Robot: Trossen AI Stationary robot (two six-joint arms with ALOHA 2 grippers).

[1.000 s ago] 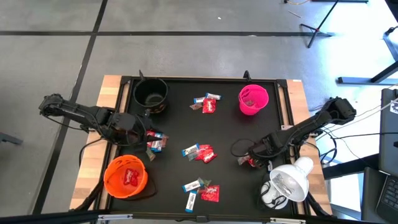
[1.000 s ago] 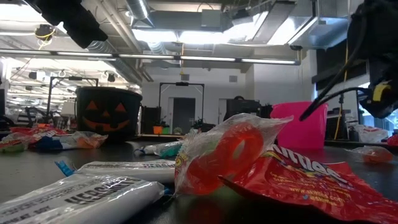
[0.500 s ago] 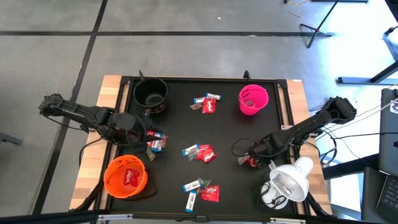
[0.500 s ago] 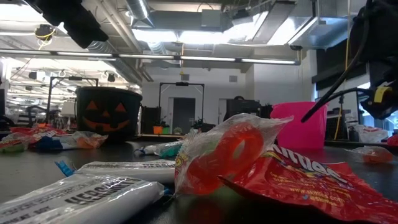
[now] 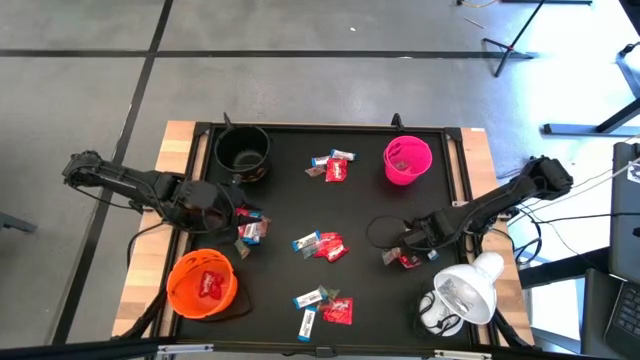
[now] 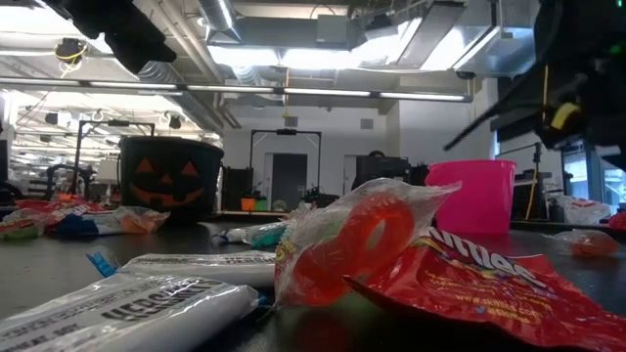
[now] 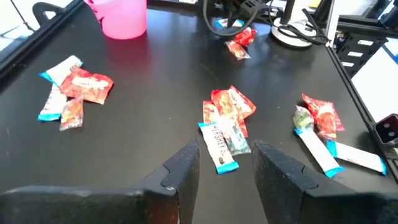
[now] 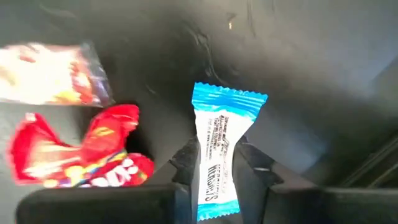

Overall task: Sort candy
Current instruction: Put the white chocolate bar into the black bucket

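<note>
The right gripper (image 8: 219, 163), low over the right side of the counter (image 5: 370, 205) near the white lamp (image 5: 462, 291), has its jaws clamped on a blue-and-white candy (image 8: 219, 158); I judge it should lift straight up so the red candy (image 8: 81, 163) beside it stays put. The right arm reaches in low from the counter's right edge. The left gripper (image 7: 227, 167) waits near the orange bowl (image 5: 202, 285), jaws apart and empty.

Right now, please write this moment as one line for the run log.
task: sort candy | right gripper: shut on blue-and-white candy | left gripper: open, empty, near orange bowl
</note>
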